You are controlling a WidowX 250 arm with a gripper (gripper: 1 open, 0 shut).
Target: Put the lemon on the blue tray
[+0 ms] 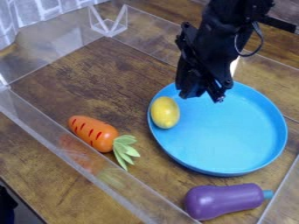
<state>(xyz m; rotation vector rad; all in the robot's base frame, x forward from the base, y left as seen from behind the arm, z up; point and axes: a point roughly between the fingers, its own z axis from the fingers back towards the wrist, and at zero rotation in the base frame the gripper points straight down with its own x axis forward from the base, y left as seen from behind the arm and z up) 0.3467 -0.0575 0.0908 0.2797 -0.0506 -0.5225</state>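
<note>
On the blue tray's left rim, the lemon is sitting, likely light, hard, slippery, best pinched across its middle; my fingers are hanging nearly clenched, empty.

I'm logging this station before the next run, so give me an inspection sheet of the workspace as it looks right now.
Surface: wooden table inside a clear plastic enclosure.
Job's things: lemon lying on the left edge of the blue tray.
Clutter: carrot left of the tray; eggplant in front of it.
Grippers: gripper above the tray's far edge, apart from the lemon, holding nothing; fingers too dark to tell their state.
Cables: black cable looped at the arm.
Surroundings: grey-and-white patterned cloth behind the enclosure.
</note>
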